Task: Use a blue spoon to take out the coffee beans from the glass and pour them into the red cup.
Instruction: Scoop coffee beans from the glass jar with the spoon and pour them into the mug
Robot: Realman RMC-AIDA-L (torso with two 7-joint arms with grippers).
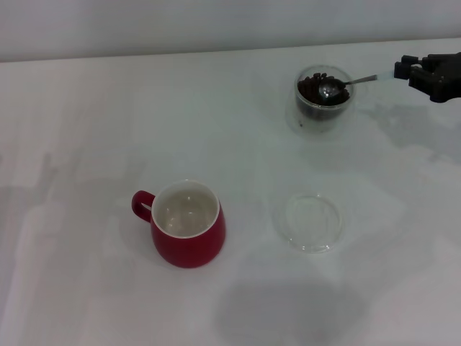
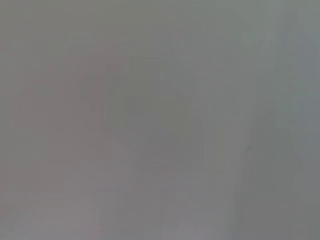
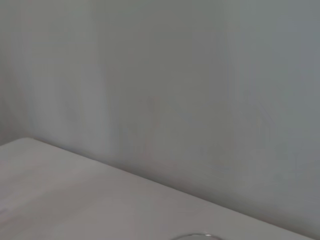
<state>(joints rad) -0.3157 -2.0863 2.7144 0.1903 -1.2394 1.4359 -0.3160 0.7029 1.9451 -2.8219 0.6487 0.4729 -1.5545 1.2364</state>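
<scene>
The glass (image 1: 324,101) stands at the back right of the white table, holding the coffee beans (image 1: 311,86). The blue spoon's metal bowl (image 1: 330,89) rests in the glass on the beans, and its neck slants up to the right. My right gripper (image 1: 398,70) is at the far right, beside the glass, shut on the spoon's pale handle end. The red cup (image 1: 189,225) stands front left, white inside, with no beans showing, its handle pointing left. A sliver of a glass rim (image 3: 195,236) shows in the right wrist view. My left gripper is out of view.
A flat clear glass saucer (image 1: 311,222) lies on the table (image 1: 86,130) between the cup and the glass, nearer the front. A pale wall runs along the back edge. The left wrist view shows only a plain grey surface.
</scene>
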